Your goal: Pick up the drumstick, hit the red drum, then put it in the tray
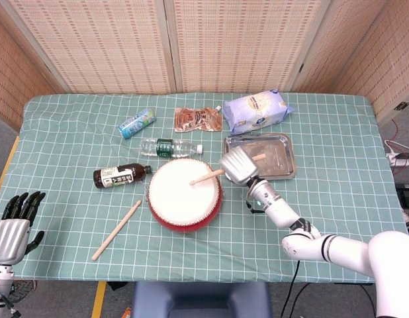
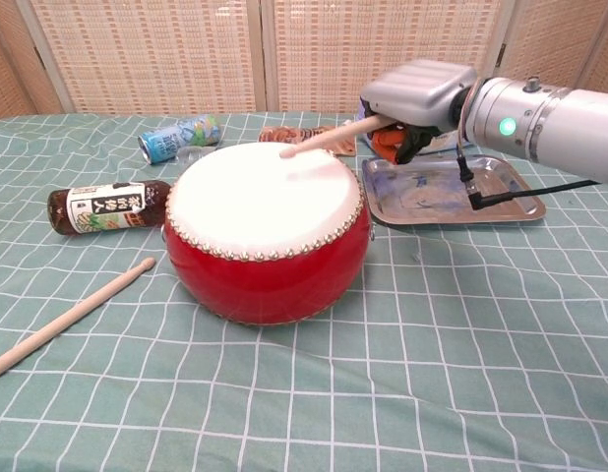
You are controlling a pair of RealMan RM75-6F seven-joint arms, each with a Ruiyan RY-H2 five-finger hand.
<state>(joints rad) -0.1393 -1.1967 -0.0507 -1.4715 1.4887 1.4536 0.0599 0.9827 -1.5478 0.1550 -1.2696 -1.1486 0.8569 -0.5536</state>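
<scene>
In the head view, the right hand (image 1: 238, 165) at frame centre grips a drumstick (image 1: 206, 176) angled over the red drum (image 1: 184, 193), beside the tray (image 1: 278, 158); the left hand (image 1: 11, 227), lower left, holds nothing, fingers apart. In the chest view, the drumstick's tip (image 2: 287, 152) hangs just above the white drumhead, upper centre, the right hand (image 2: 414, 98) closed around its shaft.

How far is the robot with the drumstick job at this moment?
Done: the right hand holds a wooden drumstick, so the pick-up is finished. In hand: the stick's tip is down over the white skin of the round red drum, in the striking step. Left: placing the stick in the metal tray, which holds nothing yet. A second stick lies untouched on the cloth.
</scene>
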